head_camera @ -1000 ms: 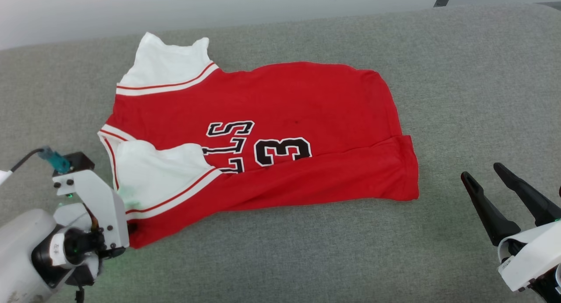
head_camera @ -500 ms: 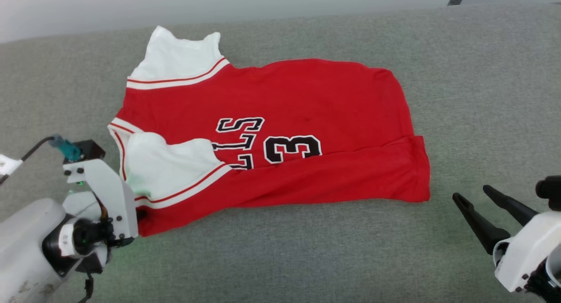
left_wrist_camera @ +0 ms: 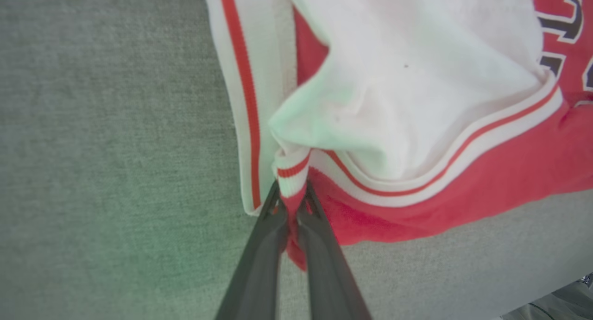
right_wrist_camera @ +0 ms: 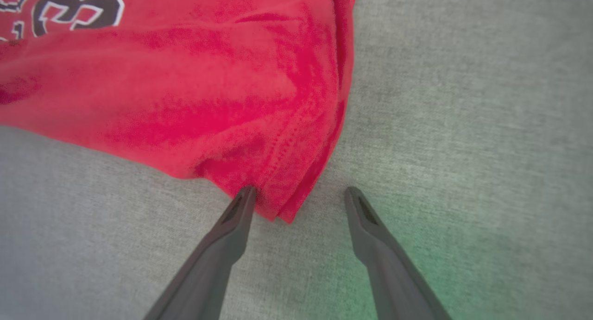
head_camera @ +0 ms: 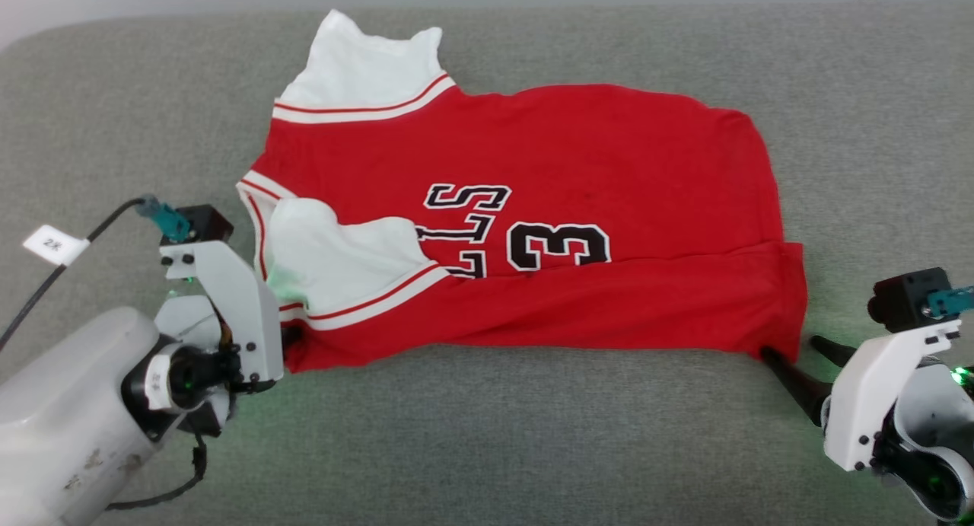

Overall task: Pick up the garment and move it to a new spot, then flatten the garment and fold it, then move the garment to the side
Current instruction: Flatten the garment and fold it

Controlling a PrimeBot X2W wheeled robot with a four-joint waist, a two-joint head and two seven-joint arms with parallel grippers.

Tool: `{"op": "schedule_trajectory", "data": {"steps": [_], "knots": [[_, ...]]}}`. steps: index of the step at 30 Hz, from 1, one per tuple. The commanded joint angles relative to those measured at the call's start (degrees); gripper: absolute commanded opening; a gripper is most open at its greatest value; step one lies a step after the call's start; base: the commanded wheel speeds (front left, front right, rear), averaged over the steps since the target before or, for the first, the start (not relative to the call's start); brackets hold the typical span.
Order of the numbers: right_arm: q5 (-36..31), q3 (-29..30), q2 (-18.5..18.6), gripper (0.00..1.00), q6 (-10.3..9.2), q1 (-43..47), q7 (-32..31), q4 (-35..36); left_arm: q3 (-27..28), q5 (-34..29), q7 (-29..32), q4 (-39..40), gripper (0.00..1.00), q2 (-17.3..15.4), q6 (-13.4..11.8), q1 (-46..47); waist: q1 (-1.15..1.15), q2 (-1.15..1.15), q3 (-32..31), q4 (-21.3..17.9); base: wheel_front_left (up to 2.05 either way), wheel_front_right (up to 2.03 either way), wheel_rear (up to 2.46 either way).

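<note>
Two grippers, one garment [head_camera: 548,153]. Left gripper [left_wrist_camera: 291,197]: jaws pinched tight on striped corner, cloth bunched between tips. Rest of garment spreads ahead of jaws, flat on grey cushion [head_camera: 487,435]. Right gripper [right_wrist_camera: 300,192]: jaws wide apart, red hem corner poking in between, touching one tip. Best now, I think: slide right jaws further over corner, squeeze both layers, then lift both sides together, level.

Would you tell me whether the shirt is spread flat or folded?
Partly folded: the shirt has its near edge turned over the front, covering part of the lettering.
</note>
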State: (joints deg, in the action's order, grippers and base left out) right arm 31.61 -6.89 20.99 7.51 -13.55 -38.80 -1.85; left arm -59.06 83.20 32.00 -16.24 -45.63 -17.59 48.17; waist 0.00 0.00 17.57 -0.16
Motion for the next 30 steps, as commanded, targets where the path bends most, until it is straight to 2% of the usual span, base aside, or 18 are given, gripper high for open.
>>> {"op": "schedule_trajectory", "data": {"steps": [1,4,5,6,8,18,30], "knots": [[-0.2,-0.4,-0.4,1.00,-0.05,-0.6,-0.2,-0.4,-0.2,-0.2,-0.2,-0.6,0.00,0.7,0.3,0.2,0.00,0.00,0.7,0.9,0.00,0.00,0.00],[0.1,-2.8,-0.5,1.00,-0.02,-1.7,-2.5,-3.0,-0.2,-0.5,-0.4,-1.7,0.00,1.6,0.8,0.7,0.00,0.00,1.0,1.4,0.00,0.00,0.00],[-0.2,-3.1,-0.3,0.40,-0.02,-2.1,-2.7,-3.5,-0.1,-0.4,-0.5,-2.1,0.00,1.9,0.8,0.9,0.00,0.00,1.1,1.6,0.00,0.00,0.00],[-0.2,-3.7,0.0,0.00,-0.02,-2.4,-3.3,-4.1,-0.1,-0.5,-0.5,-2.6,0.00,2.1,1.0,1.1,0.00,0.00,1.1,1.7,0.00,0.00,0.00],[0.6,-5.5,0.7,0.00,0.00,-2.8,-4.4,-4.5,0.0,-0.4,-0.5,-3.4,0.00,2.5,1.2,1.3,0.00,0.00,1.1,1.9,0.00,0.00,0.00],[3.8,-3.3,5.0,0.00,-0.07,-3.6,-5.3,-3.4,0.8,0.2,-0.4,-4.6,0.00,1.1,2.1,1.1,0.00,0.00,-0.2,2.0,0.00,0.00,0.00],[6.1,-0.5,8.3,0.00,-0.07,0.4,-7.8,0.5,0.8,0.9,1.2,-0.7,0.00,-2.2,-0.4,-0.8,0.00,0.00,-3.3,2.6,0.00,0.00,0.00]]}}
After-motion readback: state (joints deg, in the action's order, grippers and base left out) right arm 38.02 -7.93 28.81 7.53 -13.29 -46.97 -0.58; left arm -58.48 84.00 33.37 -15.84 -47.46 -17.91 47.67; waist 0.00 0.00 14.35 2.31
